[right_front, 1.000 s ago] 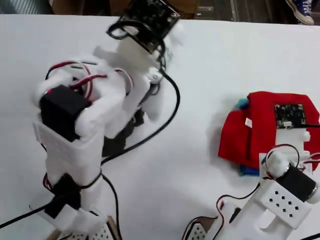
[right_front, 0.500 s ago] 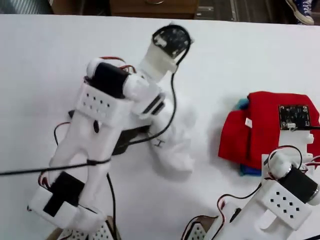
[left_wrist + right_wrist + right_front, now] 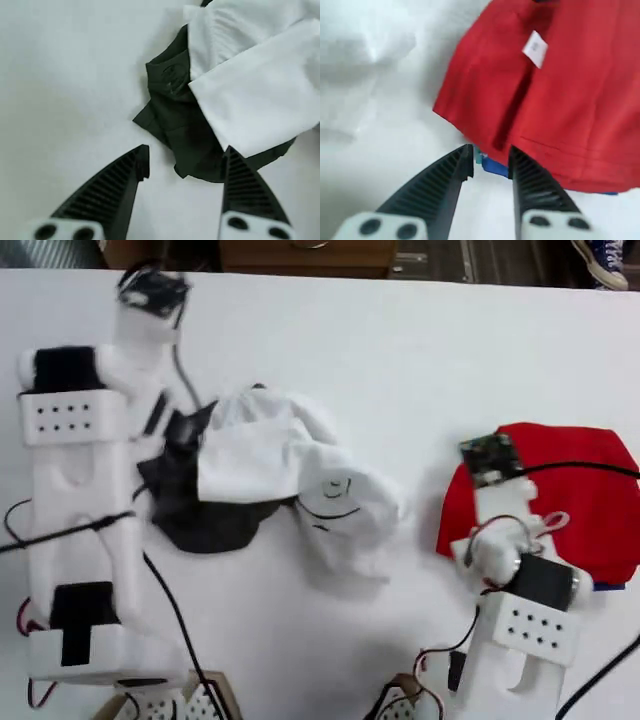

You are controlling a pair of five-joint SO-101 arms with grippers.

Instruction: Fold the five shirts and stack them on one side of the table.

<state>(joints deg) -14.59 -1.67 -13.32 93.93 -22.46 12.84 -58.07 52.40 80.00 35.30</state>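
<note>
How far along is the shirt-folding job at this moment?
Done: a folded red shirt lies on a blue shirt by the right arm. In hand: nothing; the left gripper and right gripper are both open and empty. Left: the white shirt and black shirt, heaped unfolded mid-table.

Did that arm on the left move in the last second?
Yes. The left arm swung away from the red shirt, toward the left edge of the table, uncovering the white shirt and black shirt.

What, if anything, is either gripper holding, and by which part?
Nothing. The left gripper is open by the black shirt; the right gripper, open near the red shirt.
</note>
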